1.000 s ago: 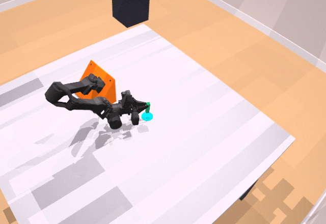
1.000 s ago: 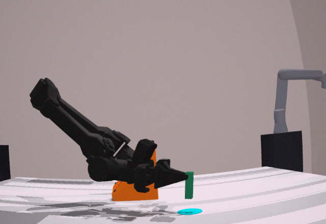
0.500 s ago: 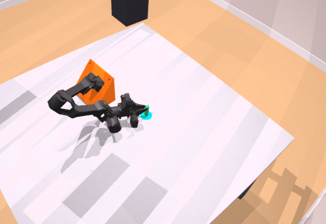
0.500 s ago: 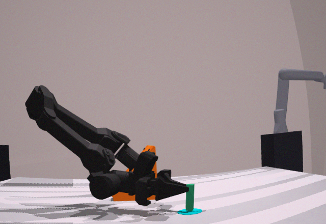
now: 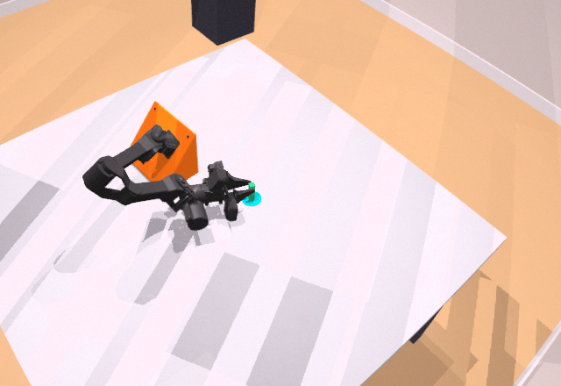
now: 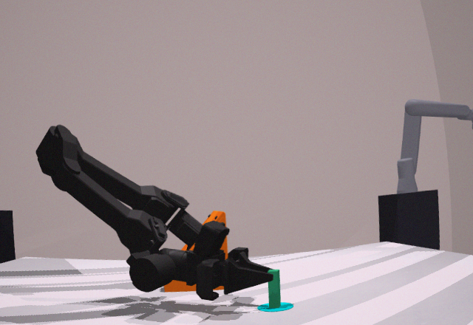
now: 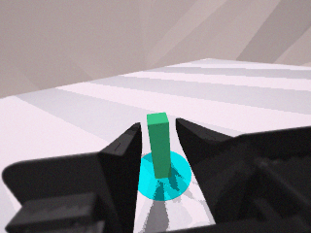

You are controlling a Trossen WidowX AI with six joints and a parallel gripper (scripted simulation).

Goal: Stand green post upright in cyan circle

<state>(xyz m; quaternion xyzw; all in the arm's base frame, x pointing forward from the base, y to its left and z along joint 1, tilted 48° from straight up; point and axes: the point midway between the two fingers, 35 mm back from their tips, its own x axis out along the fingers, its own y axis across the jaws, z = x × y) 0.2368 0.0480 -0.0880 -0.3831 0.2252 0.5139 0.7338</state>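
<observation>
The green post (image 5: 252, 185) (image 6: 274, 291) (image 7: 158, 146) stands upright on the cyan circle (image 5: 257, 200) (image 6: 287, 306) (image 7: 148, 167), with its base inside the circle's edge. My gripper (image 5: 252, 186) (image 6: 272, 272) (image 7: 157, 125) is partly open and points roughly level at the post. Its fingertips are on either side of the post near its top, and the wrist view shows a gap between each fingertip and the post. Part of the post is hidden behind a finger in the top view.
The orange wedge-shaped mount (image 5: 190, 155) (image 6: 219, 218) is behind the gripper at the arm's base. A dark block (image 5: 222, 5) (image 6: 409, 218) stands beyond the table edge. A grey arm (image 6: 412, 138) is on that block in the exterior view.
</observation>
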